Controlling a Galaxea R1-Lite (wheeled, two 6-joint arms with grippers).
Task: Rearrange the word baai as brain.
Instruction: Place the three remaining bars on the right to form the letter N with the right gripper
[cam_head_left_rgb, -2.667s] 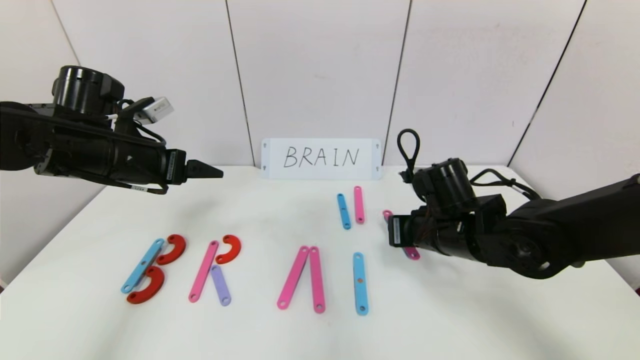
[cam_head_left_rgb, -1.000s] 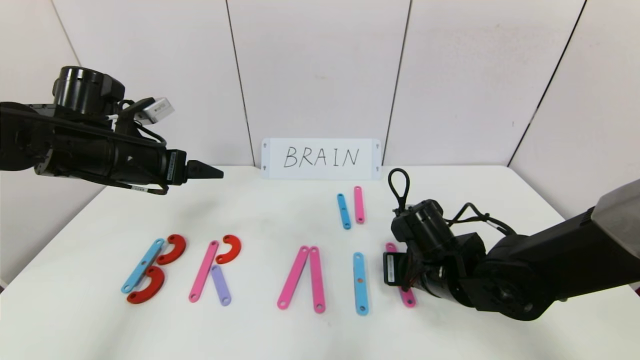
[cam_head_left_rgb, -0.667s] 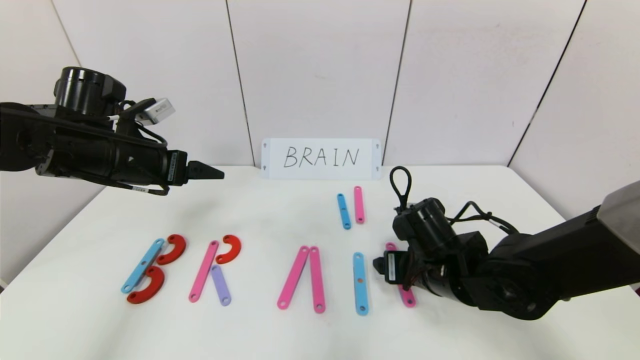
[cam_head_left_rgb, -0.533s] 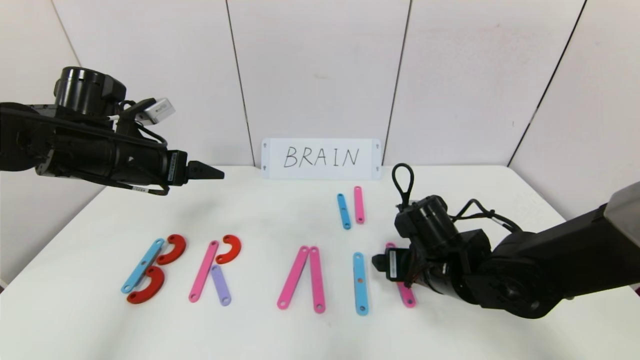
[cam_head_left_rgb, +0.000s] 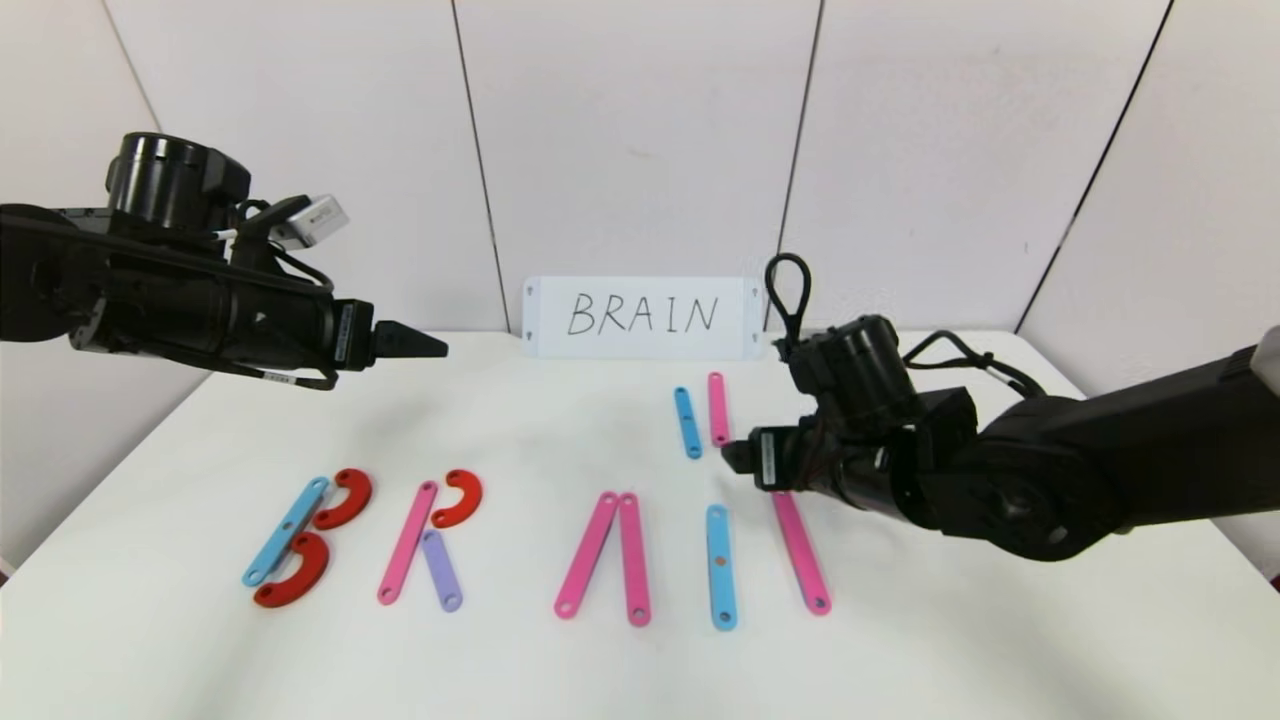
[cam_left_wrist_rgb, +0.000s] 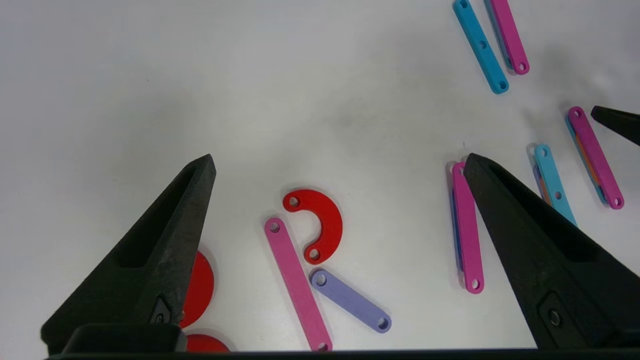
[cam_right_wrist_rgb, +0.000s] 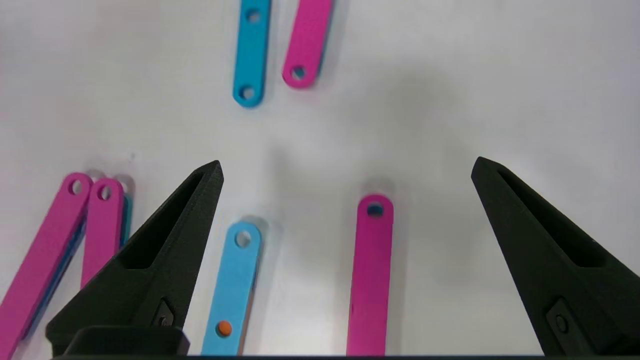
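Right gripper (cam_head_left_rgb: 728, 457) spread wide and empty above long pink bar (cam_head_left_rgb: 800, 551), laid beside blue I bar (cam_head_left_rgb: 720, 566) as N's first stroke; left gripper (cam_head_left_rgb: 425, 345) open, parked.

Five pink bars (cam_head_left_rgb: 799, 551), three blue (cam_head_left_rgb: 721, 566), one purple (cam_head_left_rgb: 441, 571)

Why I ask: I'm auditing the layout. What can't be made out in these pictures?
Head view: the far end of the long pink plastic bar sits behind the right gripper.
Left wrist view: the red half-ring curves of the B are mostly behind the left gripper and cut by the edge.
Right wrist view: that bar's near end is cut off.
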